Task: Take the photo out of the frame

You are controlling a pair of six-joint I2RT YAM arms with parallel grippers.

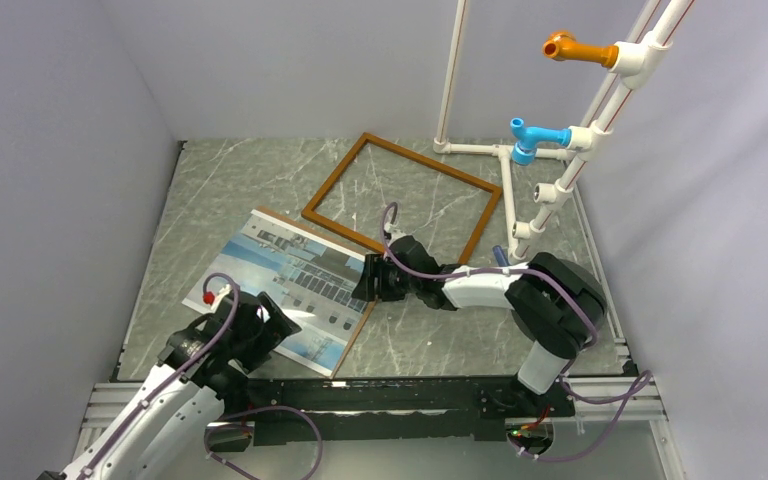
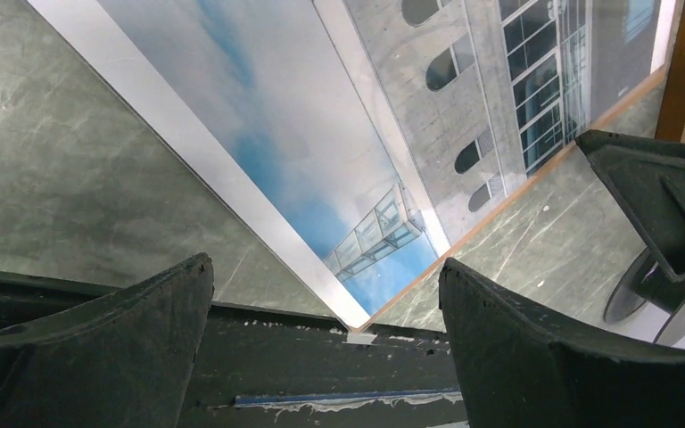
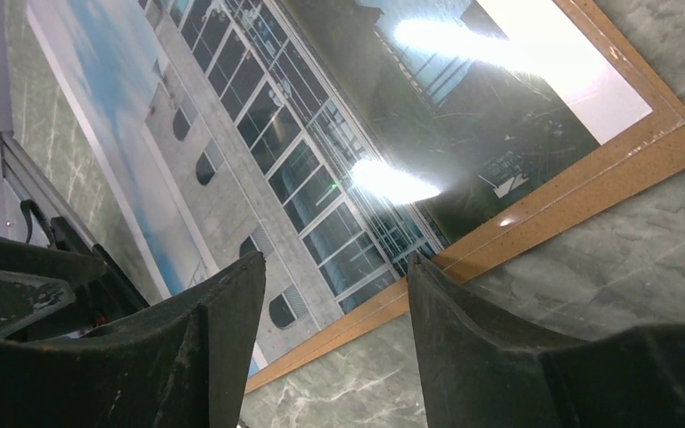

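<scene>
Jaws spread; glossy photo [image 1: 280,270] flat, outside frame [image 1: 334,174].

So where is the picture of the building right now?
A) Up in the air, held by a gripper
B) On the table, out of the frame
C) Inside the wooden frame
B: the photo lies on the table, and the frame behind it shows only tabletop through its middle. The left gripper and right gripper are both open, holding nothing.
</scene>
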